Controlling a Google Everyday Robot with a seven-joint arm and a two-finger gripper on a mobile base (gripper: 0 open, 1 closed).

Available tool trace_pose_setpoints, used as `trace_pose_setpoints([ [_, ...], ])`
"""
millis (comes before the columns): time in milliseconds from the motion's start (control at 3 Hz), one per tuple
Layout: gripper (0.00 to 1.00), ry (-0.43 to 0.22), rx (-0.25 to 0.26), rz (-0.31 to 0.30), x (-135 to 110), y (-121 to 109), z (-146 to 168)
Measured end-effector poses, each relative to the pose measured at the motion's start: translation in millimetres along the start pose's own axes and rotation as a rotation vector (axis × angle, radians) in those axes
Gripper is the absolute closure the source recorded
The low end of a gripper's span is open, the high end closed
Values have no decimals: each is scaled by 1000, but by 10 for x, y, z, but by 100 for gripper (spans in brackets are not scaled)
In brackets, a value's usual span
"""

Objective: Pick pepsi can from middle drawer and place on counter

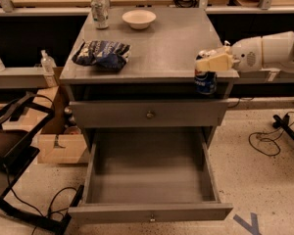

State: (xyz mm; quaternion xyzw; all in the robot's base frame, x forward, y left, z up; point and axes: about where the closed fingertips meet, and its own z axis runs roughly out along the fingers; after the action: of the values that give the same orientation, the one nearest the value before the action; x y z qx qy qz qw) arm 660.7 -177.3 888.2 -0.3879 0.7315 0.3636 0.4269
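The pepsi can [206, 82], dark blue with a white-red logo, hangs upright in my gripper [209, 65], whose cream fingers [213, 61] are shut on its top. It is at the front right edge of the counter [157, 48], its base still below the counter top. The middle drawer [149, 180] is pulled wide open below, and its inside holds nothing. The upper drawer [148, 113] is closed. My white arm [269, 50] reaches in from the right.
On the counter stand a silver-greenish can [100, 12] at the back left, a white bowl [139, 19] beside it, and a dark blue chip bag [102, 54] at the left front. A cardboard box [59, 141] and black frame sit left; cables lie right.
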Motion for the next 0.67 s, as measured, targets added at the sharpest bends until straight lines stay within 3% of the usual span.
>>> trace_pose_setpoints([
  [333,100,-69,123,-41,-388,-113,-87],
  [667,100,-76,159,-115,-463,-192,-45],
])
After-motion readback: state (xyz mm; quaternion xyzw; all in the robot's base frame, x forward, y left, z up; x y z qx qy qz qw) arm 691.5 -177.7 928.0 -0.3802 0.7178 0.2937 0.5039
